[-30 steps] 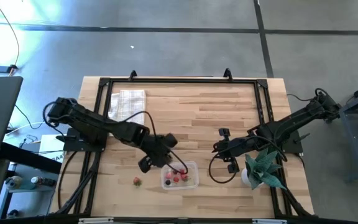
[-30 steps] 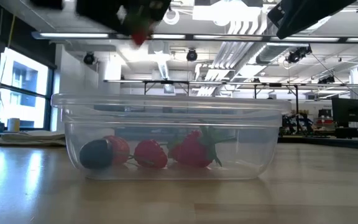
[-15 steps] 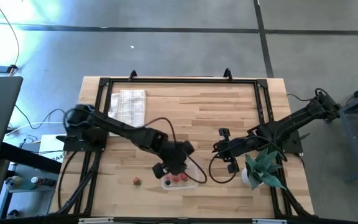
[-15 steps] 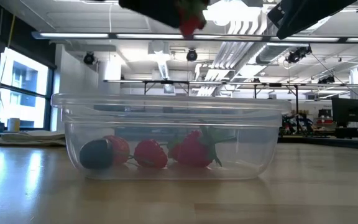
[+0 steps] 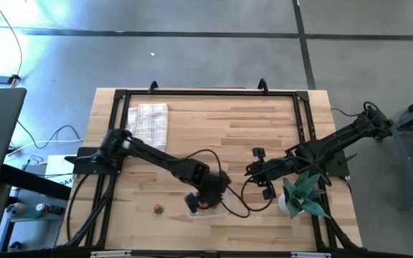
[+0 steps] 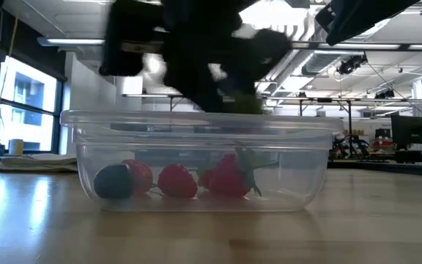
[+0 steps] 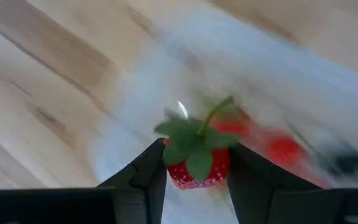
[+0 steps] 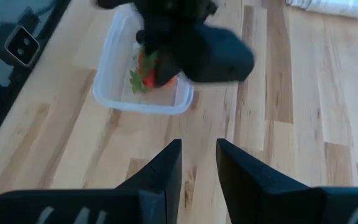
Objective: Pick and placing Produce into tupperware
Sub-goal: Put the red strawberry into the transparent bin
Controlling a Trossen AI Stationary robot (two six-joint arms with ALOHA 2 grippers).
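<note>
My left gripper [image 5: 208, 198] hangs over the clear tupperware [image 6: 196, 158], just above its rim, and is shut on a red strawberry with a green top [image 7: 197, 158]. The tupperware [image 5: 222, 211] sits flat near the table's near edge. It holds a dark berry [image 6: 112, 181], two small red pieces [image 6: 176, 181] and a leafy strawberry [image 6: 229, 176]. One more red piece [image 5: 158, 209] lies on the wood to the tupperware's left. My right gripper [image 8: 199, 152] waits open to the right of the tupperware [image 8: 114, 93]. My left gripper pinches the strawberry's red body [image 7: 194, 174] between its two fingers, one on each side. The green top and stem [image 7: 201, 134] stick out beyond the fingertips. The fingers point down at the tupperware, and the strawberry is lifted clear of it.
A teal spiky potted plant [image 5: 303, 192] stands at the table's right near corner beside my right arm. A white checked cloth [image 5: 148, 120] lies at the far left. A black metal frame [image 5: 206, 93] runs around the table, and cables loop near both arms.
My left gripper has carried the strawberry toward the table's right and near edge, from beside the tupperware to above it. It has then come down until it hangs just over the rim. The pieces inside the tupperware have stayed in place.
</note>
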